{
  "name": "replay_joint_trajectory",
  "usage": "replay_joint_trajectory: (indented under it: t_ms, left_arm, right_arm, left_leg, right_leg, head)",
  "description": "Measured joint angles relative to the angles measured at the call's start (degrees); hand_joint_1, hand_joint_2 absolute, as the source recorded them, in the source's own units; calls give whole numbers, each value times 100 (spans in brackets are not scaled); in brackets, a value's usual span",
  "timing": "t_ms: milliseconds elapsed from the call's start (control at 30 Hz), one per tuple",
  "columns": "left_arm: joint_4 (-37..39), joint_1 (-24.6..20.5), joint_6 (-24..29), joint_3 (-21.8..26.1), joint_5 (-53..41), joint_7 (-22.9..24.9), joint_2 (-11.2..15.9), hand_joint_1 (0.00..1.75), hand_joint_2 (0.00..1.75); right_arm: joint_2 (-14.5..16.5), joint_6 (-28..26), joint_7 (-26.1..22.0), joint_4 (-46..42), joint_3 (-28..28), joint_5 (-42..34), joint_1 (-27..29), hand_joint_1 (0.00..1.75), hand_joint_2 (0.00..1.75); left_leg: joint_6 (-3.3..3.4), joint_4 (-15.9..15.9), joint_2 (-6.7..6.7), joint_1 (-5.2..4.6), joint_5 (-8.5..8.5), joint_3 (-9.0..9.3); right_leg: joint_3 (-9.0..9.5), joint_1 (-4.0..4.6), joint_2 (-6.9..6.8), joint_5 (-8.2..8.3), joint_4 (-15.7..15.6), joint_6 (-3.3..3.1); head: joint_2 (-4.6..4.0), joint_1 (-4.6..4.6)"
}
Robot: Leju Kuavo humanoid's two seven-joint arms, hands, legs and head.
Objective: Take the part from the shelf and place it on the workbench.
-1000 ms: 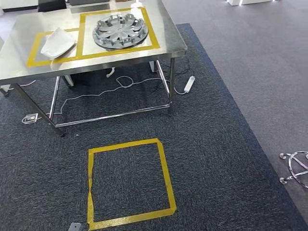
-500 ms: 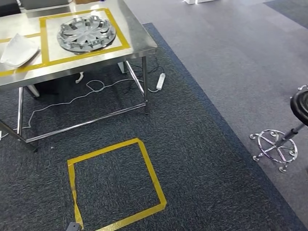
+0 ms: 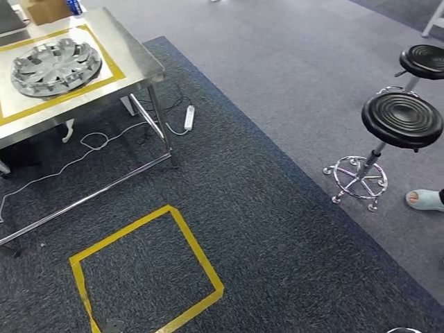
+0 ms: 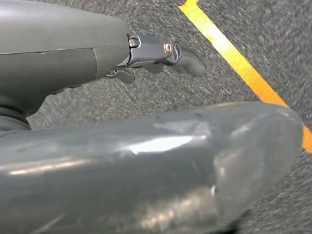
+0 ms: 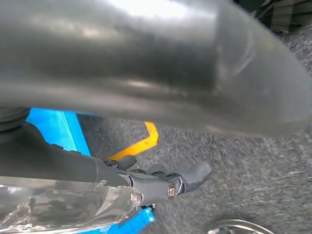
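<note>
Resting on one workbench [image 3: 137,61]: one part [image 3: 55,66]; two stools [image 3: 402,119], perhaps more.

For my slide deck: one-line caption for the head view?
Steel workbench carrying a silver wheel cover, yellow tape square on dark carpet, two black stools nearby.

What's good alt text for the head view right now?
A steel workbench at upper left carries a silver wheel cover inside a yellow tape outline. On the dark carpet in front lies a yellow tape square. Two black stools stand at right on lighter grey floor.
</note>
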Motion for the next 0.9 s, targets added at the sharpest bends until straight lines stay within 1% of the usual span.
replay_joint_trajectory:
  t_ms: [33, 67, 100, 133, 167, 200, 233, 267, 300, 333, 367, 400, 433, 467, 500, 533, 567, 600, 633, 667, 700, 733, 767, 800, 833, 867, 900]
  left_arm:
    - [0, 3, 8, 0, -2, 3, -3, 0, 0]
    - [0, 3, 15, 0, -3, 5, -5, 0, 0]
    - [0, 0, 21, 0, -3, 5, -5, 0, 0]
    - [0, -3, 23, 0, -3, 5, -5, 0, 0]
    - [0, -5, 23, -1, -3, 5, -8, 0, 0]
    - [0, -8, 23, -1, -3, 6, -12, 0, 0]
    - [0, -11, 23, -2, -3, 7, -18, 0, 0]
    - [0, -15, 23, -2, -3, 8, -25, 0, 0]
    - [0, -20, 23, -2, -3, 9, -31, 0, 0]
    - [0, -26, 24, -3, -3, 11, -34, 0, 0]
    - [0, -29, 25, -3, -3, 14, -38, 0, 0]
    - [0, -26, 27, -3, -3, 22, -42, 0, 0]
    - [0, -17, 28, -3, -3, 33, -45, 0, 0]
    - [0, -2, 30, -2, -3, 43, -49, 0, 0]
    - [0, 11, 33, -1, -3, 52, -50, 0, 0]
    - [0, 17, 37, -1, -3, 57, -51, 0, 0]
    - [0, 15, 42, 0, -2, 58, -51, 0, 0]
    - [0, 10, 49, 0, 1, 58, -52, 0, 0]
    - [0, 4, 53, 0, 3, 58, -54, 0, 0]
    - [0, 2, 56, 0, 6, 58, -55, 0, 0]
    - [0, 1, 59, 0, 10, 58, -56, 0, 0]
    - [0, -2, 60, 0, 13, 59, -56, 0, 0]
    - [0, -7, 60, 0, 15, 60, -57, 0, 0]
    - [0, -14, 60, 1, 19, 62, -59, 0, 0]
    - [0, -23, 59, 1, 23, 63, -63, 0, 0]
    - [0, -28, 58, 2, 31, 65, -68, 0, 0]
    - [0, -30, 58, 3, 45, 66, -72, 0, 0]
  right_arm:
    - [0, -4, 9, 0, 0, 1, 8, 0, 0]
    - [0, -7, 17, 0, -1, 1, 16, 0, 0]
    - [0, -10, 21, 0, -1, 1, 22, 0, 0]
    - [0, -10, 24, 0, 0, 1, 22, 0, 0]
    - [0, -12, 26, 0, 1, 2, 15, 0, 0]
    - [0, -13, 28, 0, 1, 1, 8, 0, 0]
    - [0, -15, 31, 0, 1, 1, 8, 0, 0]
    - [0, -17, 33, 0, 1, 1, 16, 0, 0]
    - [0, -19, 38, 0, 1, 0, 36, 0, 0]
    - [0, -21, 45, 0, 1, -2, 58, 0, 0]
    - [0, -24, 54, 0, 1, -5, 71, 0, 0]
    - [0, -26, 60, 0, 1, -7, 69, 0, 0]
    - [0, -28, 63, 0, 1, -5, 55, 0, 0]
    - [1, -28, 63, 0, 2, 0, 37, 0, 0]
    - [1, -27, 59, 0, 2, 8, 23, 0, 0]
    - [2, -27, 54, 0, 3, 14, 21, 0, 0]
    - [2, -26, 48, 0, 3, 20, 29, 0, 0]
    - [2, -27, 42, 0, 3, 26, 38, 0, 0]
    - [1, -28, 37, 0, 4, 32, 43, 0, 0]
    - [1, -28, 31, 0, 4, 40, 38, 0, 0]
    - [1, -28, 24, 0, 5, 46, 26, 0, 0]
    - [1, -21, 18, 0, 5, 53, 14, 0, 0]
    - [-1, -1, 12, 0, 5, 57, 7, 0, 0]
    - [-4, 21, 5, 0, 5, 58, 8, 0, 0]
    - [-7, 39, 1, 0, 5, 59, 15, 0, 0]
    - [-10, 48, -2, 0, 5, 62, 21, 0, 0]
    - [-11, 49, -2, 0, 6, 70, 21, 0, 0]
  left_leg:
    - [4, 147, -12, 1, 11, -84]
    - [9, 72, -21, 3, 142, -64]
    - [15, -212, -50, 10, 361, 56]
    - [17, -616, -152, 25, 599, 236]
    - [21, -1014, -297, 47, 765, 413]
    - [28, -1299, -422, 63, 858, 534]
    - [44, -1456, -515, 72, 880, 595]
    - [72, -1501, -519, 67, 861, 605]
    - [112, -1498, -456, 66, 868, 596]
    - [155, -1504, -391, 66, 880, 597]
    - [199, -1512, -318, 67, 893, 599]
    - [236, -1520, -236, 68, 901, 601]
    - [260, -1521, -149, 52, 899, 601]
    - [279, -1520, -53, 36, 894, 601]
    - [286, -1519, 45, 23, 888, 602]
    - [290, -1519, 138, 14, 883, 606]
    - [288, -1518, 218, 10, 876, 614]
    - [280, -1518, 289, 8, 865, 629]
    - [265, -1518, 354, 5, 851, 653]
    - [240, -1514, 415, -12, 828, 675]
    - [213, -1509, 473, -28, 808, 694]
    - [186, -1504, 527, -45, 792, 710]
    - [161, -1504, 582, -55, 781, 719]
    - [138, -1509, 641, -52, 776, 730]
    - [106, -1502, 643, -40, 754, 737]
    - [75, -1439, 562, -28, 688, 715]
    - [49, -1263, 425, -18, 557, 640]
  right_leg:
    - [-5, -1, 90, 7, 1, 4]
    - [-6, -4, 181, 15, 2, 13]
    - [-4, -11, 274, 23, 4, 27]
    - [-5, -18, 360, 32, 6, 48]
    - [-20, -15, 444, 37, 24, 76]
    - [-47, -13, 520, 48, 38, 109]
    - [-80, -15, 587, 61, 46, 146]
    - [-114, -18, 653, 80, 46, 187]
    - [-144, -33, 711, 100, 31, 226]
    - [-170, -36, 676, 93, 46, 257]
    - [-224, -30, 552, 31, 136, 282]
    - [-328, -21, 369, -104, 349, 303]
    - [-482, -12, 152, -297, 689, 318]
    - [-674, -12, 6, -508, 1107, 334]
    - [-842, -17, -70, -667, 1483, 346]
    - [-929, -21, -104, -728, 1703, 351]
    - [-902, -24, -124, -680, 1701, 350]
    - [-745, -23, -159, -532, 1448, 341]
    - [-507, -17, -257, -345, 1048, 325]
    - [-273, 5, -411, -208, 643, 299]
    - [-97, 23, -526, -114, 331, 265]
    - [-10, 42, -606, -84, 170, 232]
    - [-4, 60, -601, -95, 130, 200]
    - [-23, 62, -518, -83, 127, 168]
    - [-35, 56, -445, -71, 117, 136]
    - [-44, 47, -372, -55, 101, 101]
    - [-50, 32, -299, -34, 84, 67]
  head:
    - [0, -1]
    - [0, -1]
    - [0, -1]
    - [0, -2]
    - [0, -5]
    - [1, -5]
    - [1, -8]
    - [2, -8]
    - [2, -8]
    - [2, -8]
    - [2, 15]
    - [2, 36]
    - [1, 58]
    - [1, 77]
    - [1, 78]
    - [0, 78]
    - [0, 79]
    - [1, 80]
    - [1, 80]
    - [1, 81]
    - [2, 74]
    - [2, 68]
    - [2, 62]
    - [1, 57]
    - [1, 56]
    - [1, 48]
    - [1, 38]
